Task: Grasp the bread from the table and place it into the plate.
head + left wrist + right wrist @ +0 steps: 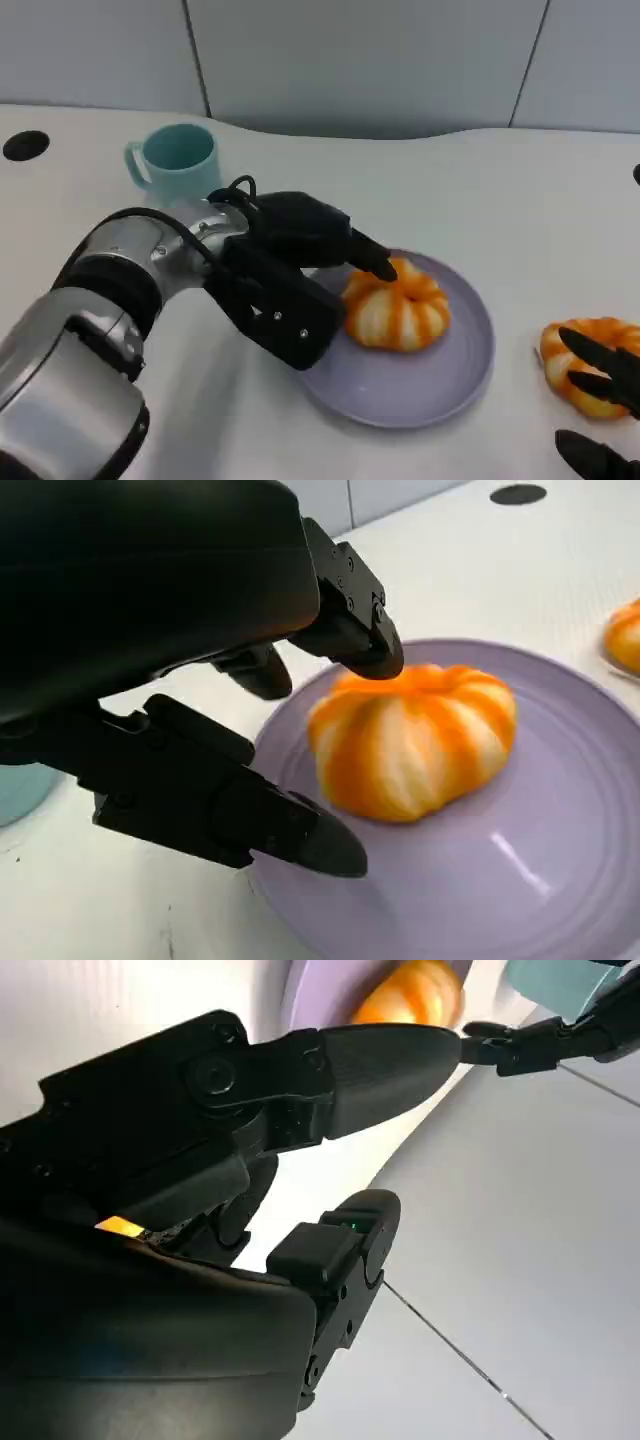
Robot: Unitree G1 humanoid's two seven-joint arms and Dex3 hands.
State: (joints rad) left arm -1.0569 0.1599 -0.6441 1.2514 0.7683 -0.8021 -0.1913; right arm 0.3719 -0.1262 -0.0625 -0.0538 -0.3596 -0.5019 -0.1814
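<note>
White tabletop [520,190] fills your view, with a lavender plate [440,385] at its centre holding one orange-and-white striped bread [398,306]. Your left hand [290,275] hovers over the plate's near-left edge, fingers spread around the bread, gripping nothing. A second bread [580,362] lies on the table beside your right hand [600,400], whose fingers are apart. A teal mug [178,160] stands behind.

A lab-like test bench: bare white table [520,190] with cable holes, plain grey panelled wall [370,60].

Silver forearm [120,265] (cabled), black hand [300,265].
</note>
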